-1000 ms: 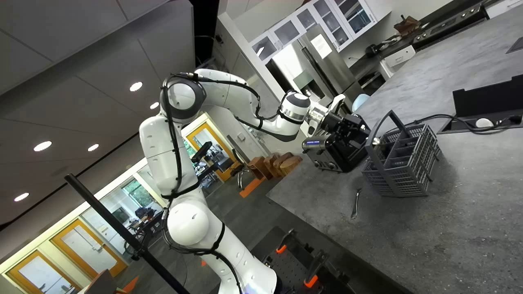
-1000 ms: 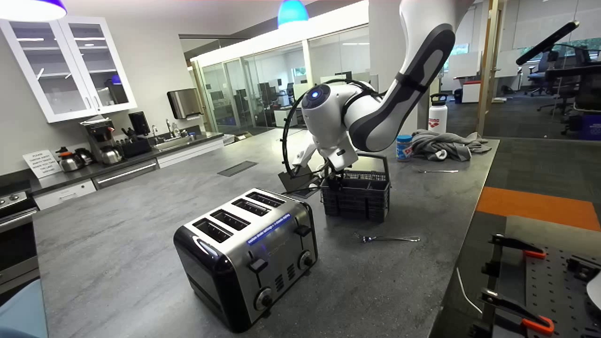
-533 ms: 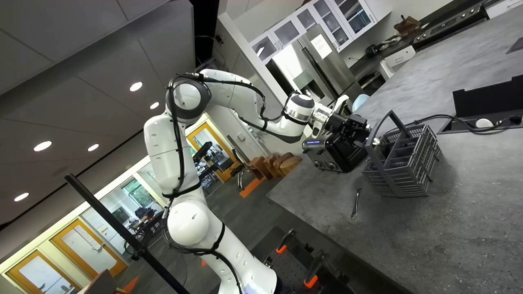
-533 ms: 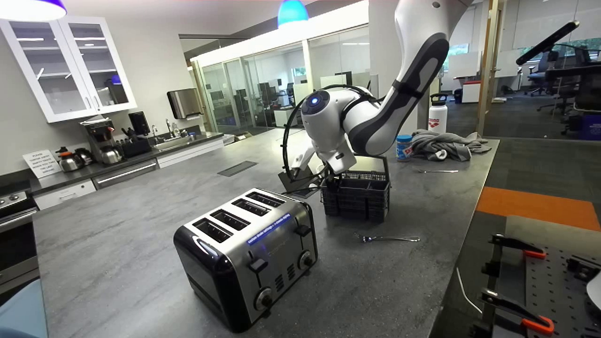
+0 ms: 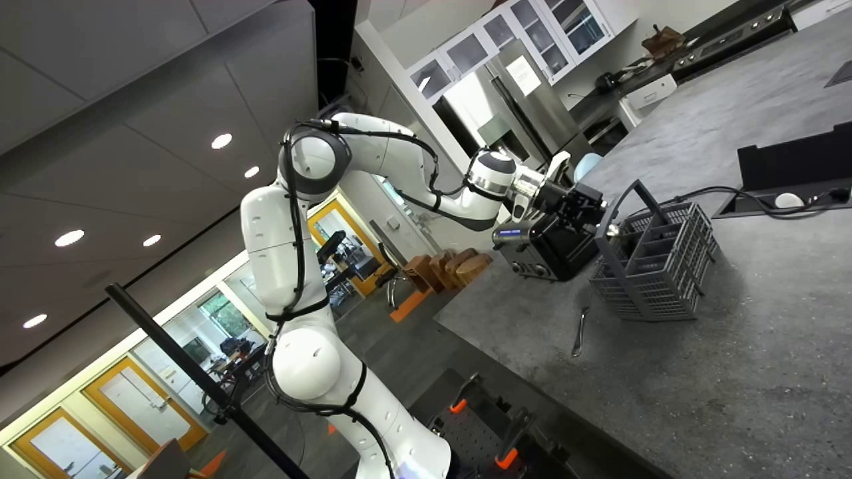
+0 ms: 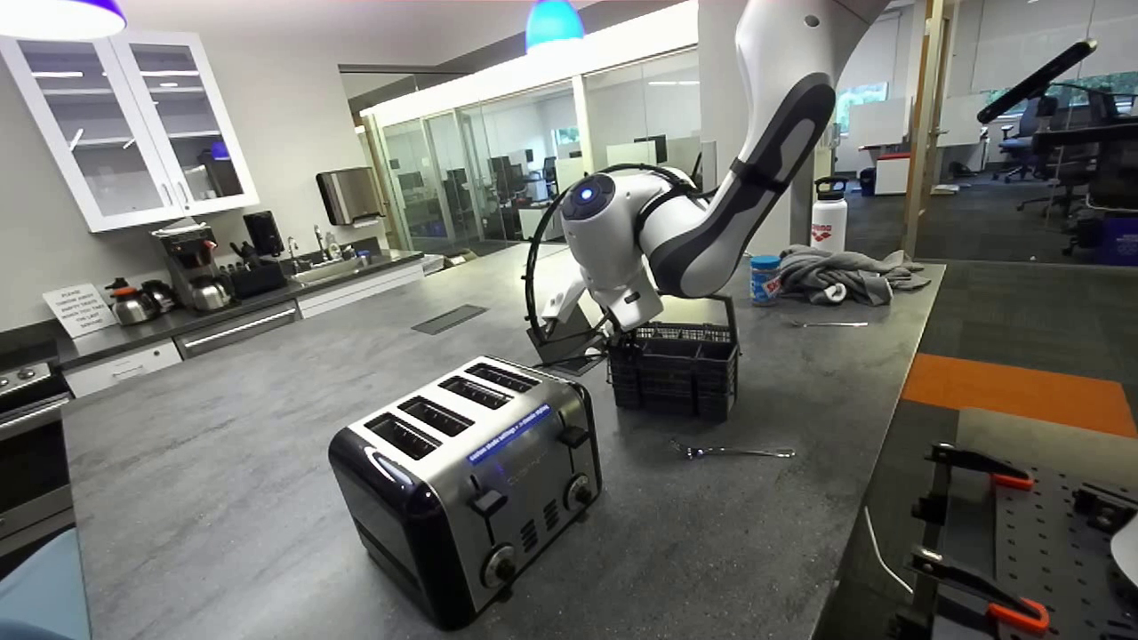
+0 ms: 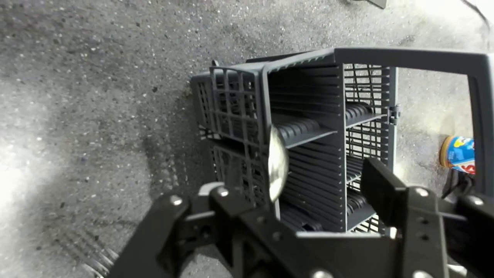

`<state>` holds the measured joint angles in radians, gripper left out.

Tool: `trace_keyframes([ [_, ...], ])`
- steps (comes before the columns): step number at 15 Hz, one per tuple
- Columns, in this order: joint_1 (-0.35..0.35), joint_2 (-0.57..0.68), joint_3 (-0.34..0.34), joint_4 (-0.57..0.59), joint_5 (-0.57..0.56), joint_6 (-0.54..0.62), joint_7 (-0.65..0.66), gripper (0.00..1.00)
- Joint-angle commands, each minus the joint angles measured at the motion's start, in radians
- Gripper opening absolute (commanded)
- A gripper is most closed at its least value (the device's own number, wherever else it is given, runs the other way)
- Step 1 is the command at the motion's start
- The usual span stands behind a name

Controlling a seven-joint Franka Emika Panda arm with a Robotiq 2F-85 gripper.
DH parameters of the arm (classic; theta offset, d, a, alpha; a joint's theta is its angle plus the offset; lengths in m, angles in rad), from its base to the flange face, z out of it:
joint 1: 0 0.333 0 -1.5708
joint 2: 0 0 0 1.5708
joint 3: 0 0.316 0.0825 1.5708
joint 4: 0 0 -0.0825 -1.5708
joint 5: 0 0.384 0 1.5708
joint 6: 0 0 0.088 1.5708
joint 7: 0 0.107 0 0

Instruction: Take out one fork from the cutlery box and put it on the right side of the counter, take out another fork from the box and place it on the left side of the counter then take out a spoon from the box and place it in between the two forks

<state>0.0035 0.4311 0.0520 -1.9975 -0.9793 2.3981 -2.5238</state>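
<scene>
Speckled grey counter spreads around the cutlery box, where the spoon shows its bowl at the rim, handle hidden. The gripper has its jaws wide apart, gripping nothing. In the wrist view the bowl lies ahead, left of their centre, length across the closing line; re-centring seems due.

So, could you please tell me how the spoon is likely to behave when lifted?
The spoon looks like shiny metal, so it should stay stiff but may slip. Its visible end is rounded, so it might swivel once gripped. The rest is out of sight, probably down in the box, so it could catch coming out.
</scene>
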Motion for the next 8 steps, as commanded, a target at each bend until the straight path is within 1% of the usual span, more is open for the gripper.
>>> trace_keyframes([
  [1,0.009,0.023,-0.007,0.029,-0.02,0.01,0.023,0.51],
  [6,0.015,0.03,-0.004,0.037,-0.017,0.008,0.022,0.12],
  [8,0.017,0.025,-0.001,0.037,-0.012,0.005,0.02,0.0],
])
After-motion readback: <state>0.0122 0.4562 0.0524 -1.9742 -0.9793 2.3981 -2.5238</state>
